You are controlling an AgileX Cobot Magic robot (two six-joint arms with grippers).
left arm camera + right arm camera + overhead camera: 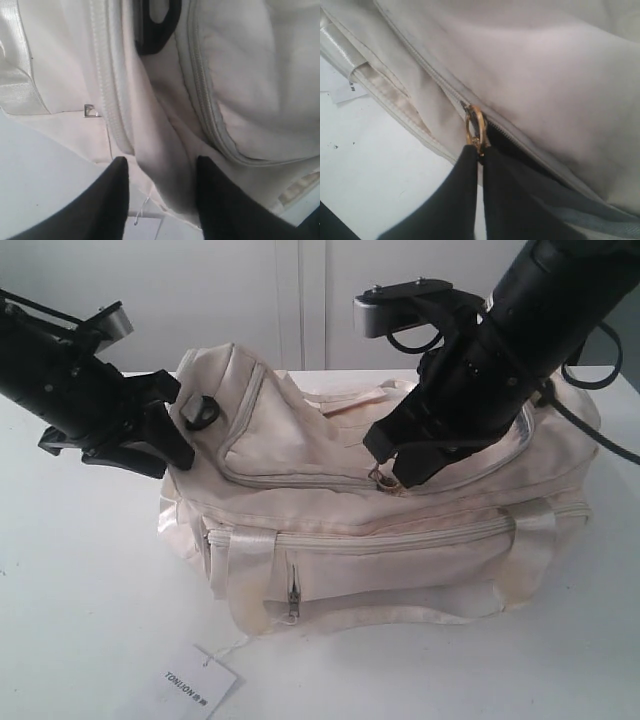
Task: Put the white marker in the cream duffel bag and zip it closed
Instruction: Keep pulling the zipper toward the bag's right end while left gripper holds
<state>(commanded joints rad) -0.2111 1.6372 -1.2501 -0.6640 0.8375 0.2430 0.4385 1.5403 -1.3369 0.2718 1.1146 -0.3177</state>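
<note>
Beside the cream duffel bag (400, 550), a white paper tag (195, 680) lies flat.

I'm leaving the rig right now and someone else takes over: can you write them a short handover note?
Left gripper: shut on a fold of the cream duffel bag at its end.
Right gripper: shut on the gold pull of the top zipper.
White marker: not in view; cannot tell whether it is inside.
Done: zipper closed on one side of the pull.
To do: a dark gap is open on the other side; draw the pull along it to finish.
</note>
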